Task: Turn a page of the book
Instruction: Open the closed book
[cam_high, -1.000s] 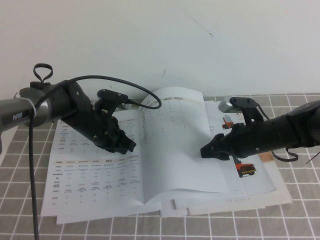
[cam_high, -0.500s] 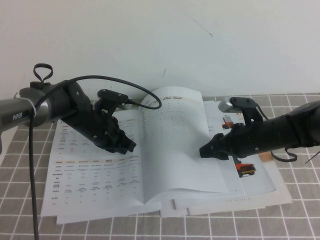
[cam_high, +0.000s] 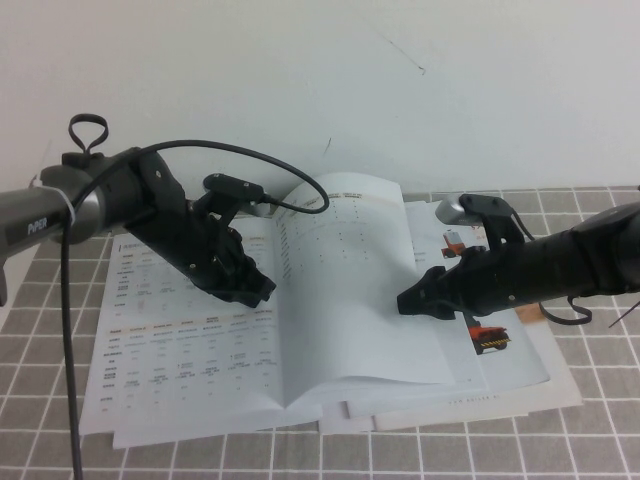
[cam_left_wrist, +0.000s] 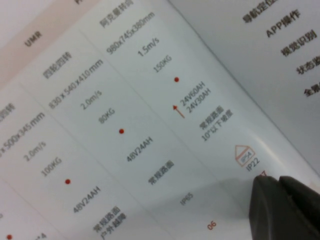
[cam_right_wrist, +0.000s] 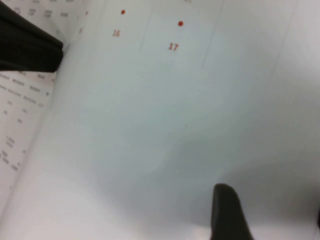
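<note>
Book (cam_high: 300, 330) lies open on the tiled bench (cam_high: 600, 440). Left hand (cam_high: 258, 290), pressed together, stays near the spine and hovers over the left page. Right hand (cam_high: 412, 302), spread, stays over the lifted right page; turn only half made.

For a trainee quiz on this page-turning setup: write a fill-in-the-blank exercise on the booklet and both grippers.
1. The left gripper hovers over the ____ page of the open book, near the spine.
2. Its jaws are ____.
3. The right gripper sits at the outer edge of the lifted page, and its jaws are ____.
4. Under the lifted page lies a page showing a ____ truck.

Missing words: left; shut; open; red
</note>
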